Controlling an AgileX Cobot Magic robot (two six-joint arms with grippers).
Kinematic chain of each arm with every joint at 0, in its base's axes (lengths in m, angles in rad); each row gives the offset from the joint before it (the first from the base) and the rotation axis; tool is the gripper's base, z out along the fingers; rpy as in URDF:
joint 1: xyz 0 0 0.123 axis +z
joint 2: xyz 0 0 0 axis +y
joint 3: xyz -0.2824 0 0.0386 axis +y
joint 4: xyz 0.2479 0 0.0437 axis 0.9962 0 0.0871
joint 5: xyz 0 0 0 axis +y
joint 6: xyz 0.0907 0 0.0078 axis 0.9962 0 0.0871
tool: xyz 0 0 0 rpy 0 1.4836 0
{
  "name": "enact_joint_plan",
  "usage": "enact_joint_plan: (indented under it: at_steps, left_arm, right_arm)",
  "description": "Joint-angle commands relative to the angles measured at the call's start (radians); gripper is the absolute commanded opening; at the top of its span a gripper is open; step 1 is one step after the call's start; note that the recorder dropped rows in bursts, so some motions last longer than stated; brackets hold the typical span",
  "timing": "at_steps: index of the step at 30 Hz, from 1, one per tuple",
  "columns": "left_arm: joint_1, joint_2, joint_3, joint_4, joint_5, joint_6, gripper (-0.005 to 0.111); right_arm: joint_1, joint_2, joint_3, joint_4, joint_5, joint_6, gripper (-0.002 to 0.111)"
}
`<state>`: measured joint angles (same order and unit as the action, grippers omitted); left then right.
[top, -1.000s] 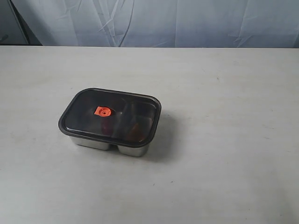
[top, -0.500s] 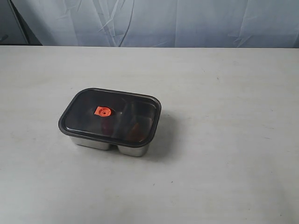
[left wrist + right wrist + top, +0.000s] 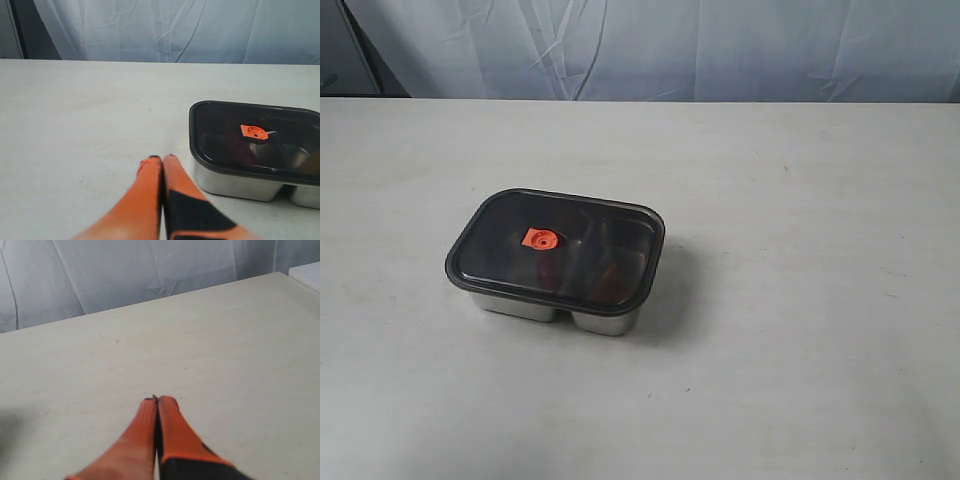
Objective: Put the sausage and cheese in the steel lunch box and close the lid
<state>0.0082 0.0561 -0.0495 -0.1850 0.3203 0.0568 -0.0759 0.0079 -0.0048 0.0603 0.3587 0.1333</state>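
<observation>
A pale curtain [image 3: 720, 50] hangs behind the white table [image 3: 800, 300]. The steel lunch box [image 3: 545, 308] sits left of centre in the exterior view, with the smoky lid [image 3: 490, 250] on it and the orange valve [image 3: 539, 238] facing up. Its long axis runs left to right, dipping slightly rightward. The left gripper [image 3: 162, 159] and the right gripper [image 3: 157, 400] are both pinched closed, holding nothing.

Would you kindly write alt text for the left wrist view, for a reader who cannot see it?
A steel lunch box with its dark lid on sits on a pale table. The left tool, orange and shut, is beside the box without touching it.
</observation>
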Motion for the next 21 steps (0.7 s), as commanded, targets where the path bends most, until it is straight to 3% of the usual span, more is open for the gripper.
enact_joint_plan:
  at_steps: [1,7,21]
  left_arm:
    - [0.0,-0.013,0.05,-0.007,-0.033,-0.057,0.0]
    - [0.0,-0.015,0.05,-0.005,-0.096,-0.057,0.0]
    - [0.0,-0.046,0.05,-0.003,-0.093,-0.057,0.0]
  right_arm:
    - [-0.004,-0.008,0.005,-0.004,-0.008,-0.002,-0.001]
    - [-0.004,-0.008,0.005,-0.004,-0.008,-0.002,-0.001]
    - [-0.004,-0.008,0.005,-0.001,-0.008,-0.002,-0.001]
